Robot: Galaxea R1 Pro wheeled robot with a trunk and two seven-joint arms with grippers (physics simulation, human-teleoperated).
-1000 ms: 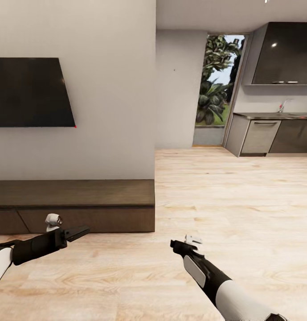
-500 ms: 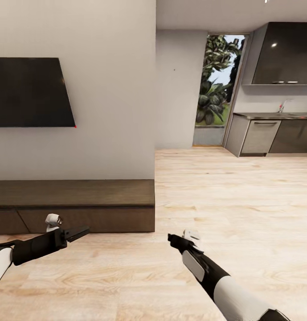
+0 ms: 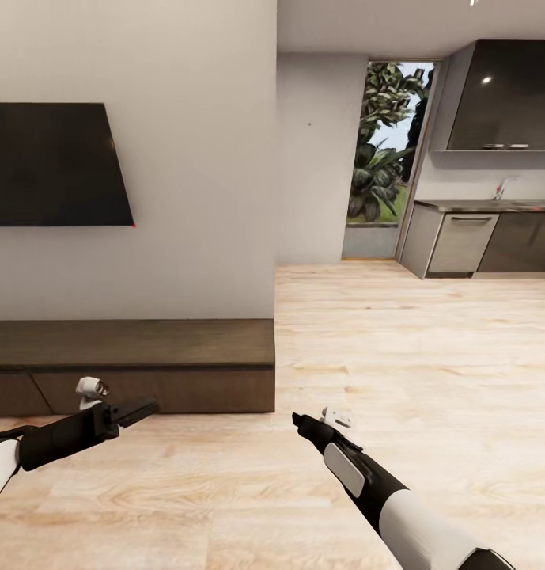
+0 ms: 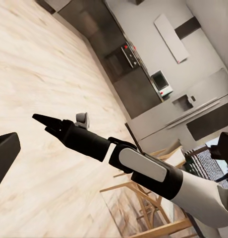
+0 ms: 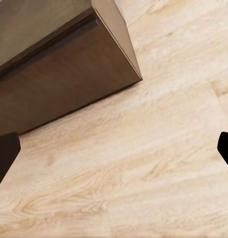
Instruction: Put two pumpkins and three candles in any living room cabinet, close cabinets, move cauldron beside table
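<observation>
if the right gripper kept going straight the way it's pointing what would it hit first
Most likely the bare wooden floor, just short of the cabinet end; the open right gripper angles toward its corner, though depth is unclear.

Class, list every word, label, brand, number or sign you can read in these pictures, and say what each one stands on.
None: no readable text anywhere.
The wall screen is blank and dark.
The cabinet fronts are plain.
The kitchen appliances bear marks too small and blurred to read.
</observation>
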